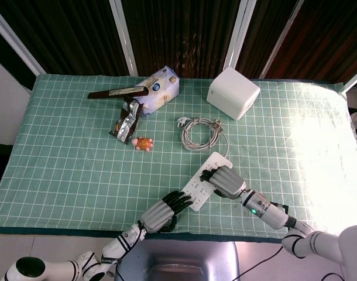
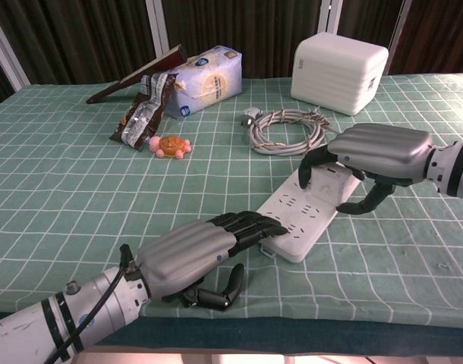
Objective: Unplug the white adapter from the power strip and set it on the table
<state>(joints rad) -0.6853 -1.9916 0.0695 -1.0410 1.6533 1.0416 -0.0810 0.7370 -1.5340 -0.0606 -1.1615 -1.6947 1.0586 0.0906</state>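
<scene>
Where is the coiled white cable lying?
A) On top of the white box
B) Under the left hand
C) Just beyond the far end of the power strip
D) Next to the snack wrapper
C: the coiled cable lies on the green cloth just past the far end of the power strip, short of the white box.

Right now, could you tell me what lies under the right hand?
The far end of the white power strip lies under the right hand, fingertips curled down onto it. The hand covers that end, so no adapter is visible.
</scene>
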